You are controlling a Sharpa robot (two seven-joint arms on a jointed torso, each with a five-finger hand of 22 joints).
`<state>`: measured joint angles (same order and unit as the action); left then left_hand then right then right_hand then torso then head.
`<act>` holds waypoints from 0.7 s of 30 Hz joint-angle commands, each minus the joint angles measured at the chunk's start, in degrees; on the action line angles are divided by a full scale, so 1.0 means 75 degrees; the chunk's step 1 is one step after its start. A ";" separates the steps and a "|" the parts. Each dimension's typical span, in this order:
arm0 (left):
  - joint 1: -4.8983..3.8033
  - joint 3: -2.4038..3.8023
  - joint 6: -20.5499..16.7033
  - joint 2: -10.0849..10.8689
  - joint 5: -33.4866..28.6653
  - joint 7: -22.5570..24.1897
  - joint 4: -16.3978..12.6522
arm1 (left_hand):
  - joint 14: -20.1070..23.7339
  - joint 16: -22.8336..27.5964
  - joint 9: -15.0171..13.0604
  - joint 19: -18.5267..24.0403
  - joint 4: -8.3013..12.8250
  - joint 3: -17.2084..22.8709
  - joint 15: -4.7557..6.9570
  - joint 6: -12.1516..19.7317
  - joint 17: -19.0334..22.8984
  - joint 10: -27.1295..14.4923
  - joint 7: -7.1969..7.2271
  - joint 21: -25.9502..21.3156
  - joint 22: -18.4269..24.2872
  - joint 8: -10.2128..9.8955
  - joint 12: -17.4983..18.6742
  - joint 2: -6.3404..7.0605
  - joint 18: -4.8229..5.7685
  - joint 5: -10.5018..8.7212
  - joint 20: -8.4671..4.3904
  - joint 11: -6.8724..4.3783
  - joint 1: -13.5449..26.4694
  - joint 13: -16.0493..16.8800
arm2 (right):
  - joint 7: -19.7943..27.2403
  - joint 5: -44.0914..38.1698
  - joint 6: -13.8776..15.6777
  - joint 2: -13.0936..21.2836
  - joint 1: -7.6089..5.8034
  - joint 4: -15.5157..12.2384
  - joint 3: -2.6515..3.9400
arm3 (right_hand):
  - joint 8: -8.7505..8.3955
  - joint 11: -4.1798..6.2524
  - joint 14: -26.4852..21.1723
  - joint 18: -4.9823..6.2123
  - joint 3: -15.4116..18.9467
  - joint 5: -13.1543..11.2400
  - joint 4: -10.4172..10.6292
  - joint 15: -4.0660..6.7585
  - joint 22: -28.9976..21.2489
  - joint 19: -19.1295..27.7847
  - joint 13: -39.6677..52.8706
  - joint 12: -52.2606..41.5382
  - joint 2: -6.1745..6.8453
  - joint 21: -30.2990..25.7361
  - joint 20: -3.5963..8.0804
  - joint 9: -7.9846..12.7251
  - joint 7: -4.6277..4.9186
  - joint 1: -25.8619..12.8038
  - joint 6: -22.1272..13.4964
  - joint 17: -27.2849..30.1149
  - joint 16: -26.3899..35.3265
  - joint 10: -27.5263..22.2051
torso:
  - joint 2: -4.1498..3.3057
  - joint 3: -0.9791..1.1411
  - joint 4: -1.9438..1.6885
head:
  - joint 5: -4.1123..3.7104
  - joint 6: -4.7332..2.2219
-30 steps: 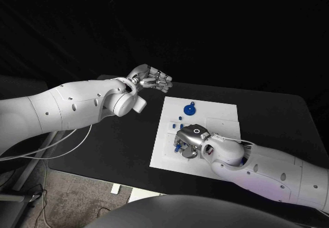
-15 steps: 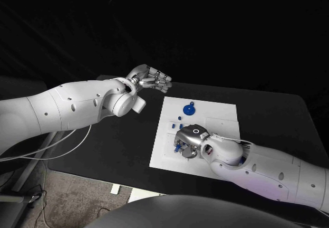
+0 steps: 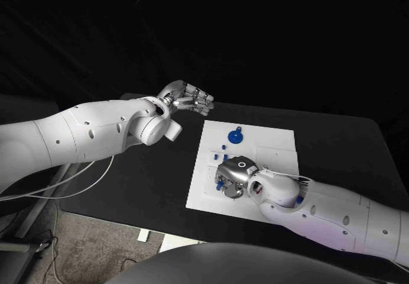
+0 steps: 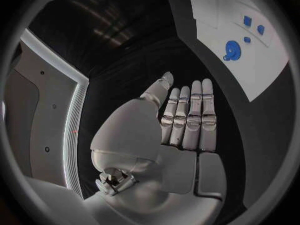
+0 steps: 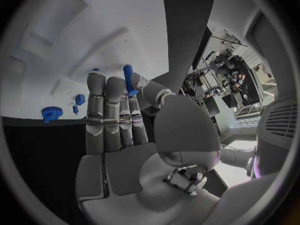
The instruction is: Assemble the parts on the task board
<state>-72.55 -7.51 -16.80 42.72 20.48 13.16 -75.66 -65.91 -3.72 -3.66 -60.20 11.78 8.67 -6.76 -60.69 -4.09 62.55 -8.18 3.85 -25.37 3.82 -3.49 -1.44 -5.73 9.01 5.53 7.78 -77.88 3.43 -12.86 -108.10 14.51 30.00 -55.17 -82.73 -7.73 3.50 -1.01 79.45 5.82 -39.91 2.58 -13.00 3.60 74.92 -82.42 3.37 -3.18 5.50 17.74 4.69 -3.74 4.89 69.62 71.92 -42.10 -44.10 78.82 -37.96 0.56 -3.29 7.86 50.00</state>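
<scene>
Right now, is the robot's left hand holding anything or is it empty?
Empty. The left hand hovers off the task board, fingers straight, side by side, nothing in them.

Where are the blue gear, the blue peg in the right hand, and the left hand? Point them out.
blue gear point(image 3: 235, 138), head view, its round face.
blue peg point(image 5: 128, 78), right wrist view, its shaft.
left hand point(image 3: 189, 98), head view, its knuckles.

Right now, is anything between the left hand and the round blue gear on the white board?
Nothing visible stands in the way. The left hand hovers empty above the black table, off the far left corner of the task board. The blue gear lies uncovered on the board, and the right hand works nearer the robot.
</scene>
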 commanded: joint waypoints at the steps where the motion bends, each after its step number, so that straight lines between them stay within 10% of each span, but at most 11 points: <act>1: -0.0010 0.0006 0.0091 -0.0021 -0.0032 0.0040 -0.0014 | -0.0011 0.0029 -0.0001 -0.0043 -0.0023 0.0004 0.0005 -0.0002 -0.0004 0.0005 0.0007 0.0039 -0.0009 -0.0027 0.0020 -0.0050 -0.0013 -0.0025 0.0001 0.0008 -0.0006 -0.0007 | -0.0010 -0.0118 -0.0121 -0.0014 0.0011 0.0012 -0.0010 | 0.0029 -0.0004 0.0041 0.0101 -0.0032 0.0021 -0.0032 0.0011 0.0074 0.0011 0.0008 -0.0031 -0.0076 -0.0001 0.0050 -0.0034 -0.0078 0.0018 0.0169 -0.0006 0.0022 0.0048 | 0.0005 -0.0001 0.0008 | 0.0010 -0.0001; 21: -0.0010 0.0006 0.0106 -0.0041 -0.0031 0.0035 -0.0018 | -0.0011 0.0029 -0.0001 -0.0043 -0.0023 0.0004 0.0005 -0.0002 -0.0004 0.0005 0.0007 0.0039 -0.0009 -0.0027 0.0020 -0.0050 -0.0013 -0.0025 0.0001 0.0008 -0.0006 -0.0007 | -0.0269 -0.0627 -0.0271 -0.0185 0.0069 0.0162 -0.0123 | 0.0027 -0.0011 0.0021 0.0102 -0.0077 0.0021 -0.0043 0.0004 0.0098 0.0033 0.0008 -0.0030 -0.0050 -0.0004 0.0045 -0.0031 -0.0075 0.0001 0.0168 -0.0053 0.0039 0.0031 | 0.0003 -0.0003 0.0005 | -0.0019 -0.0001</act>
<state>-72.55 -7.51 -16.70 42.55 20.48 13.09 -75.67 -65.92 -3.72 -3.66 -60.20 11.78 8.66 -6.76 -60.69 -4.09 62.55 -8.18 3.85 -25.36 3.82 -3.49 -1.43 -5.73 9.02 5.53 7.78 -77.87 3.43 -14.32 -111.03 13.92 28.70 -54.86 -81.57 -8.51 3.50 -1.03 79.43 5.83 -40.12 2.44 -13.27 3.57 74.91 -82.41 3.36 -3.23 5.51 17.74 4.68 -3.74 4.77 69.63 72.04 -42.42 -44.10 78.80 -37.94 0.54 -3.24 7.74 50.00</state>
